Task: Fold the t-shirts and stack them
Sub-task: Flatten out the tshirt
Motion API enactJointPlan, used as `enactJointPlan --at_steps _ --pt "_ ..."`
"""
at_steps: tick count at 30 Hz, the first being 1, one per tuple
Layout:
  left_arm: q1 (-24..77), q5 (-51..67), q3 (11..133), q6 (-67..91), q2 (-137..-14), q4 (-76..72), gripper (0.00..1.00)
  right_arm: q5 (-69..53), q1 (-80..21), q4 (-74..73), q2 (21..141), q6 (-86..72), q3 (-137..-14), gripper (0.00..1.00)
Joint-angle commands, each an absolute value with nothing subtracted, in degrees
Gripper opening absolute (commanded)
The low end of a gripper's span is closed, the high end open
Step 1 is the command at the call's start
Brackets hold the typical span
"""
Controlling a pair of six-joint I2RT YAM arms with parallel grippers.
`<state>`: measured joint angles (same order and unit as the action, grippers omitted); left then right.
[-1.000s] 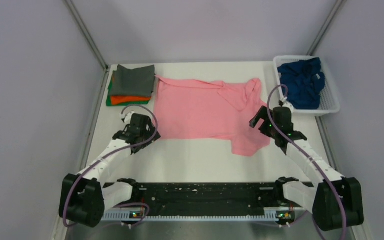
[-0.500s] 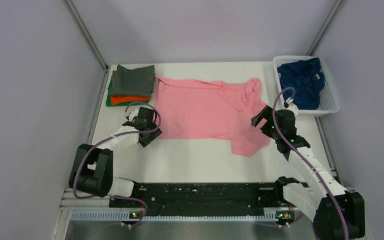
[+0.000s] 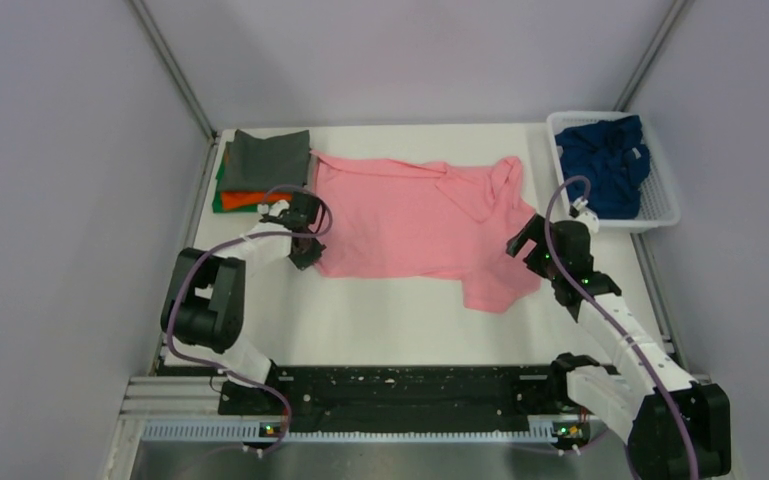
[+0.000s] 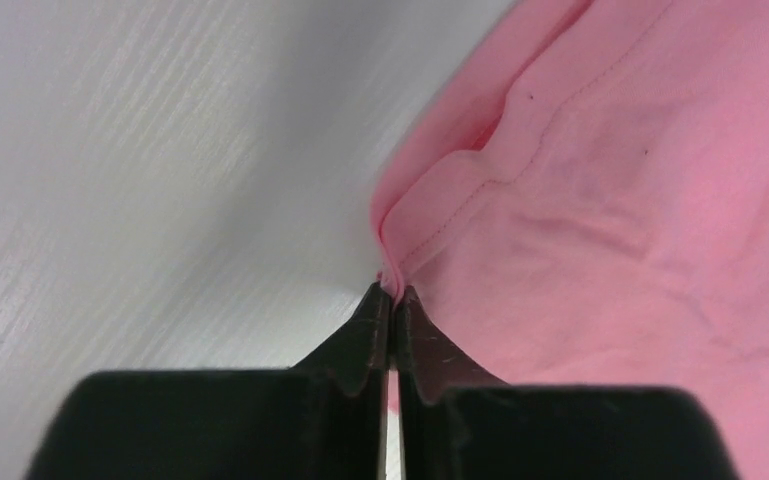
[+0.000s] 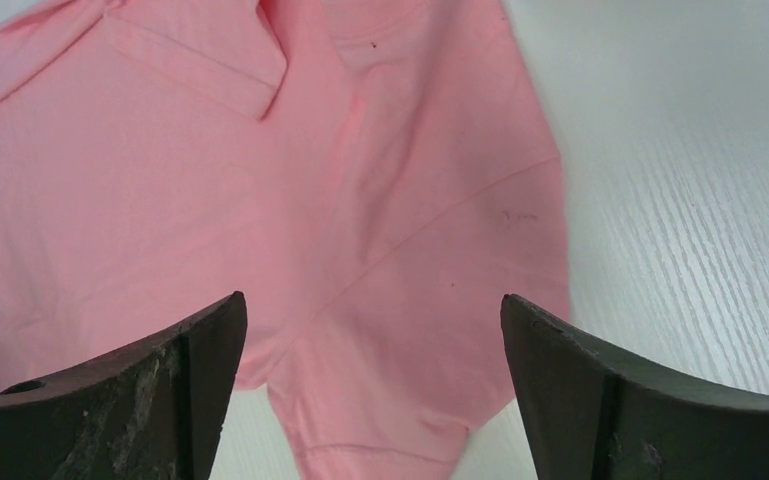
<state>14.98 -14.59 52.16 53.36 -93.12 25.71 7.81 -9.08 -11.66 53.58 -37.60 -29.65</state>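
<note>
Mostly flat, the pink t-shirt (image 3: 400, 215) puckers where the left gripper (image 4: 392, 292) pinches it.

We count five t-shirts in all. One pink t-shirt (image 3: 410, 220) lies in the middle of the frame. Three make one pile at the upper left: one dark grey shirt (image 3: 270, 158), one orange shirt (image 3: 252, 199) and one green shirt (image 3: 218, 205).

At the upper right we count one white basket (image 3: 663, 213). We take the navy cloth (image 3: 605, 165) bundled in it for a single shirt, though it is too crumpled to be sure.

There is one table (image 3: 380, 320). Two arms rise from the bottom edge, the left arm (image 3: 252, 245) and the right arm (image 3: 620, 330). Each bears one gripper, the left gripper (image 4: 392, 292) and the right gripper (image 5: 370, 305).
</note>
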Motion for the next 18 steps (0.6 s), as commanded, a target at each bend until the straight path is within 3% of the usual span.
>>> enactJointPlan --at_steps 1,6,11,18 --pt "15.82 -14.5 51.43 52.93 -95.48 30.29 0.0 9.43 -8.96 -14.79 53.44 -36.52 -31.91 0.95" --pt "15.91 -15.39 49.39 52.39 -91.28 29.9 0.0 8.74 -10.98 -23.99 52.24 -36.38 -32.07 0.89" --pt "15.91 -15.4 47.69 51.72 -86.47 29.86 0.0 10.79 -21.54 -31.98 49.52 -42.39 -27.98 0.78" --pt "15.86 -16.26 45.42 51.33 -81.67 29.72 0.0 15.53 -23.14 -28.33 50.08 -44.81 -23.91 0.61"
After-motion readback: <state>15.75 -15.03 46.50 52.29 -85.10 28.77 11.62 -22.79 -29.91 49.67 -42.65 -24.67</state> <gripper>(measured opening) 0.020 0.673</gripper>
